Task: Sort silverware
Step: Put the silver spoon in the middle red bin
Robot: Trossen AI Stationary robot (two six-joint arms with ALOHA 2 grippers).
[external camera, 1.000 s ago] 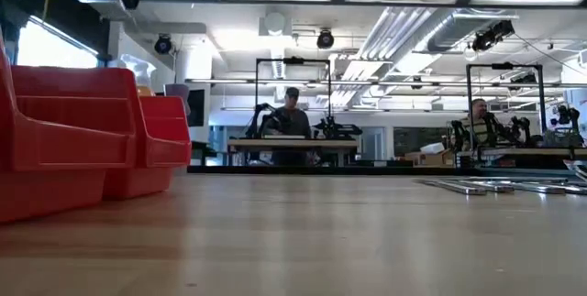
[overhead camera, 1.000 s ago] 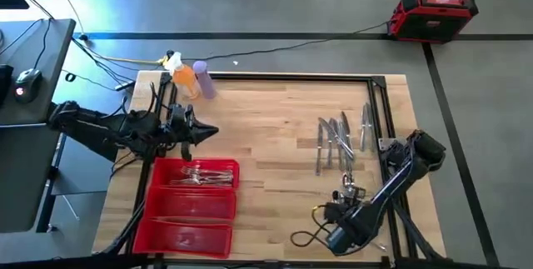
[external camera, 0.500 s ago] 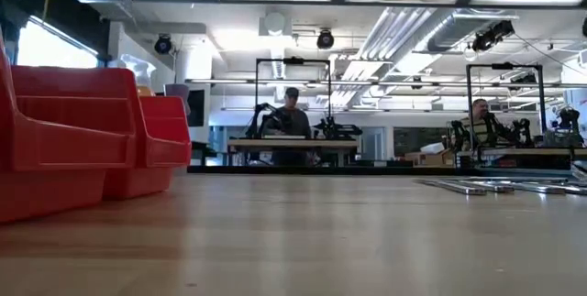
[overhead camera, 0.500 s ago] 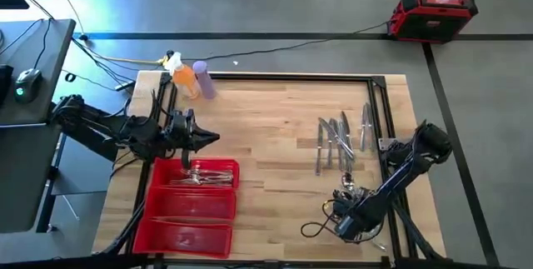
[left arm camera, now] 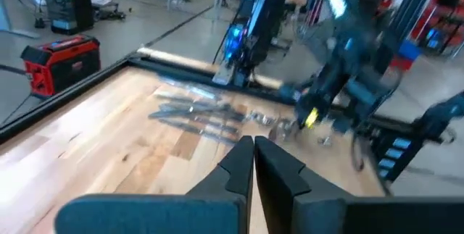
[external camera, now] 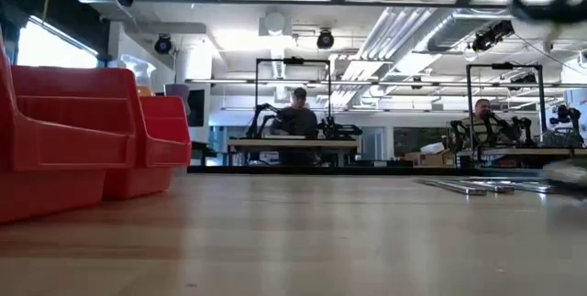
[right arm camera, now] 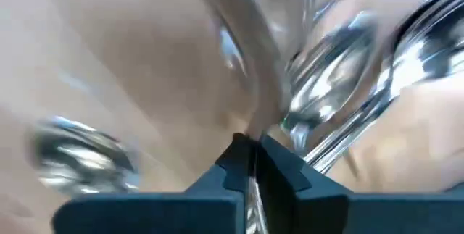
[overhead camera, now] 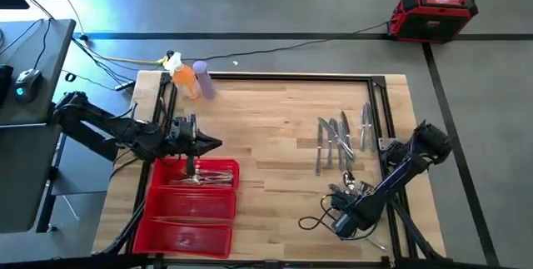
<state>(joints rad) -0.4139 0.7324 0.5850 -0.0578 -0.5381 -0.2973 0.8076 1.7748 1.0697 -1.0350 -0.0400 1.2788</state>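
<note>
Loose silverware (overhead camera: 337, 140) lies on the wooden table's right half, with several spoons (overhead camera: 351, 182) nearest the front; it also shows in the low view as silverware (external camera: 486, 186). More silverware (overhead camera: 206, 173) lies in the far compartment of the red tray (overhead camera: 166, 219). My right gripper (overhead camera: 348, 192) is low at the spoons, shut, with spoon bowls (right arm camera: 330, 93) close in front of it. My left gripper (overhead camera: 215, 142) hovers shut and holding nothing over the tray's far end; its shut tips (left arm camera: 254, 143) point at the loose pile. My right gripper's fingers (right arm camera: 235, 158) are shut with a thin silver strip (right arm camera: 251, 187) showing between them, and a slim handle (right arm camera: 250, 67) runs up to the fingertips. Blur hides which piece this is. It stays down among the spoons on the table.
An orange bottle (overhead camera: 185, 79) and a purple bottle (overhead camera: 205, 79) stand at the table's far left corner. A black frame rail (overhead camera: 291, 75) runs round the table. The tray's two near compartments (overhead camera: 187, 237) hold nothing that shows. People sit at benches in the room behind (external camera: 298, 117).
My left gripper has drifted a little toward the table's near edge, over the tray's far end, staying shut. My right arm has swung its wrist, and its gripper has crept toward the far edge, closer to the spoons.
</note>
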